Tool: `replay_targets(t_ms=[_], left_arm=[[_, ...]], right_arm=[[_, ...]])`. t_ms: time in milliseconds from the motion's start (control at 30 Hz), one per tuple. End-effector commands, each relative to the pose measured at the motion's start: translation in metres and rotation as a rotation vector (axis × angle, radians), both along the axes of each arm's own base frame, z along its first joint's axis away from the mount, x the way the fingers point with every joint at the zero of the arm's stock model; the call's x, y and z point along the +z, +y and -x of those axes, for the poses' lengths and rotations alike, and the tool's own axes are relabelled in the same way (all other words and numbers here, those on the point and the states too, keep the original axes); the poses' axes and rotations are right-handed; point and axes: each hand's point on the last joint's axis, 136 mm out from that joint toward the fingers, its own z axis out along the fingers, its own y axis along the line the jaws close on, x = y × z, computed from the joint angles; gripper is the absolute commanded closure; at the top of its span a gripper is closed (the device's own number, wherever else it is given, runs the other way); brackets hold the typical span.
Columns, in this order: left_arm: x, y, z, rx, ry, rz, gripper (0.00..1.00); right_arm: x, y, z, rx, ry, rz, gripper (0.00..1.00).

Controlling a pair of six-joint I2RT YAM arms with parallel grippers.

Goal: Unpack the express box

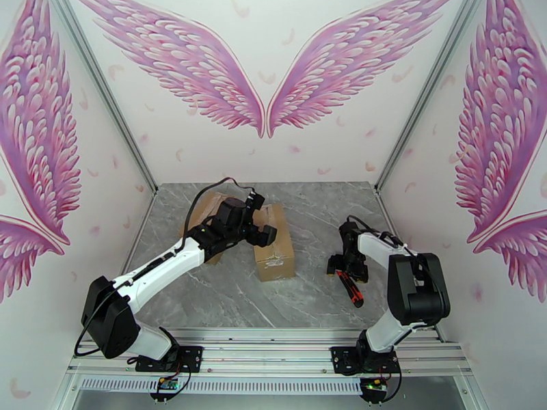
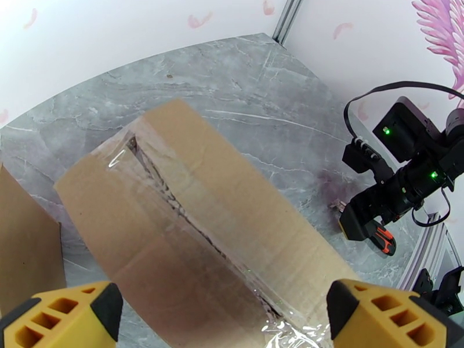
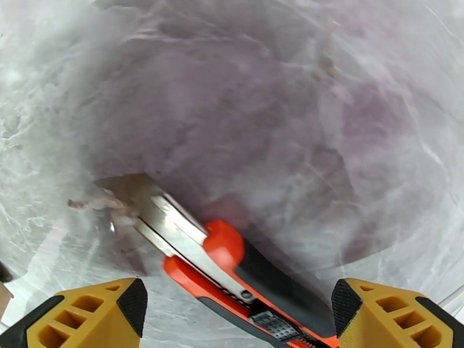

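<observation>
Top external view: we see a grey table (image 1: 314,213) bearing the express box (image 1: 275,261).
The box's top seam carries ragged clear tape (image 2: 174,198). Over the box our left gripper (image 2: 223,308) hangs with jaws spread wide, grasping nothing. Well to the right of the box our right gripper (image 3: 238,308) stands released, fingers (image 3: 98,314) apart on either side of the orange utility knife (image 3: 232,262), which lies flat on the table, blade extended.
</observation>
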Motion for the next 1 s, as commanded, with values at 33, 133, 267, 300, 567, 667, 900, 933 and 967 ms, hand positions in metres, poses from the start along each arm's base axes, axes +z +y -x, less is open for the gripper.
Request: replay_targets(t_ms=[33, 133, 267, 300, 567, 667, 900, 933, 967], left_arm=[[0.035, -0.003, 0.003, -0.044, -0.078, 0.051, 0.01], [0.035, -0.003, 0.005, -0.049, -0.075, 0.061, 0.01], [0.037, -0.002, 0.009, -0.051, -0.082, 0.075, 0.01], [0.037, -0.002, 0.009, -0.05, -0.082, 0.076, 0.01], [0.037, -0.003, 0.01, -0.052, -0.074, 0.085, 0.01], [0.036, -0.003, 0.01, -0.048, -0.069, 0.087, 0.01], [0.033, -0.001, 0.011, -0.036, -0.054, 0.09, 0.01], [0.033, -0.001, 0.011, -0.035, -0.052, 0.09, 0.01], [0.032, -0.001, 0.011, -0.034, -0.051, 0.09, 0.01]], right_arm=[[-0.004, -0.008, 0.012, -0.037, 0.027, 0.054, 0.11], [-0.011, -0.007, 0.015, -0.038, 0.046, 0.044, 0.15], [-0.013, -0.003, 0.018, -0.043, 0.043, 0.023, 0.25], [-0.013, -0.001, 0.017, -0.047, 0.036, 0.014, 0.27], [-0.005, 0.008, 0.005, -0.08, -0.029, -0.041, 0.47], [0.0, 0.011, -0.004, -0.087, -0.058, -0.056, 0.52], [0.009, 0.026, -0.041, -0.078, -0.141, -0.097, 0.64], [0.009, 0.029, -0.047, -0.067, -0.143, -0.095, 0.64], [0.01, 0.032, -0.055, -0.051, -0.151, -0.087, 0.64]])
